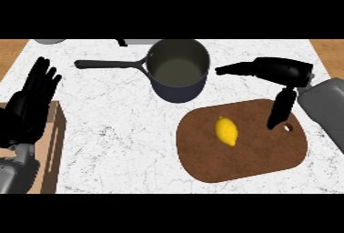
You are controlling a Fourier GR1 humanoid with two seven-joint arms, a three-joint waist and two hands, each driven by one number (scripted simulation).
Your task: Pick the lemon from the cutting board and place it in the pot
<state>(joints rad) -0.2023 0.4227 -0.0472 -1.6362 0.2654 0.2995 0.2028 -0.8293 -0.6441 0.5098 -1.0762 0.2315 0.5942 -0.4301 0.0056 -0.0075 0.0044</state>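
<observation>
A yellow lemon [226, 131] lies near the middle of the brown cutting board [222, 164] at the lower right. The dark pot [177, 68] with a long black handle stands behind the board, its inside bare. My right hand [279, 70] hovers above the board's far right corner, to the right of the pot. It is open, fingers stretched left toward the pot and the thumb hanging down over the board. Nothing is in it, and it is apart from the lemon. My left hand [30, 102] rests open at the left edge, fingers up.
The white marble counter [114, 136] spreads between the hands. A wooden box edge [53, 145] lies at the lower left under my left arm. Grey objects [50, 41] peek in at the counter's far edge. Wood floor [13, 52] shows at both upper corners.
</observation>
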